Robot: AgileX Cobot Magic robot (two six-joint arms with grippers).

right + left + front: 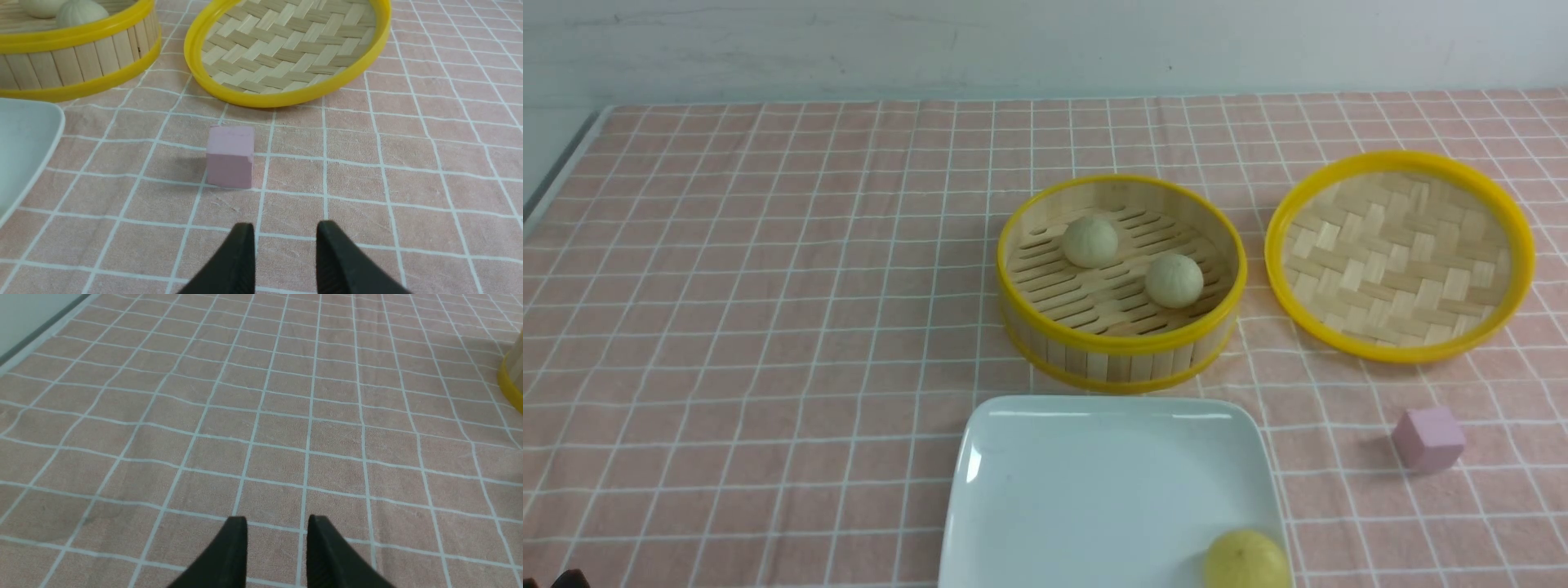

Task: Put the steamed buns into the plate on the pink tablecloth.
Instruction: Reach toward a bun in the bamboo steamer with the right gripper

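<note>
Here, left pincer (277, 519) and right pincer (285, 224) hang spread over open pink tablecloth (768, 286).

A round bamboo steamer (1123, 349) with yellow rims stands open, its slatted floor showing. Its woven lid (1398, 260) lies flat to the right, near the steamer but not touching it. A small pink cube (1427, 438) sits on the near side of the lid, apart from it. A yellow ball (1247, 560) lies at the front view's near edge.

Two pale domed steamed buns (1089, 241) (1174, 280) sit apart mid-bench. The glossy white plate (1094, 490) lies near-edge on the pink gridded tablecloth (768, 327).
</note>
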